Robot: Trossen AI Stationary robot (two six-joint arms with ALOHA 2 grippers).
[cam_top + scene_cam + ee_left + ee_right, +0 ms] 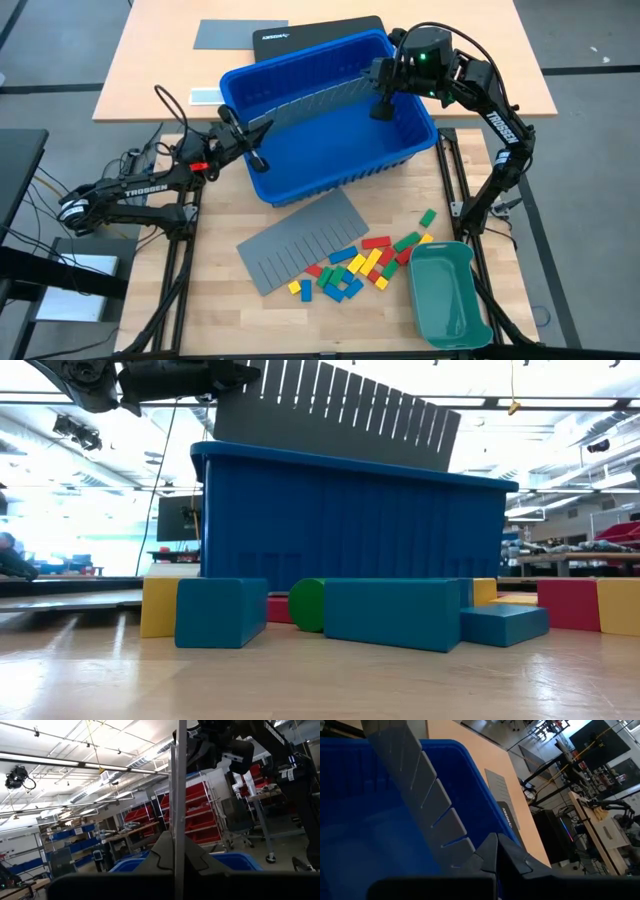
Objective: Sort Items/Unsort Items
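Note:
The items, small red, yellow, green and blue blocks (pixel 360 262), lie loose on the table near its front edge; in the low view they (pixel 395 612) stand before the blue bin (pixel 350 525). A grey slotted divider sheet (pixel 315 100) stands on edge along the blue bin (pixel 330 150), with its slotted upper edge (pixel 340 415) above the rim. My left gripper (pixel 257 140) is shut on the sheet's left end. My right gripper (pixel 381 100) is shut on nothing, near its right end. Neither gripper touches a block. My left gripper pinches the divider sheet's left end (pixel 176 837) between its two fingers, coming from the table's left and slanting up. The sheet stands on edge between them. The bin wall hides its lower edge. My right gripper is shut and empty near the sheet's right end (pixel 470 849), coming from the table's right and slanting down. The sheet (pixel 420 785) runs away from the fingers over the bin's inside.
A second grey slotted sheet (pixel 300 238) lies flat on the table between the bin and the blocks. A teal tray (pixel 448 292) stands at the front right. Behind the bin lie a black flat case (pixel 315 35) and a grey sheet (pixel 240 33).

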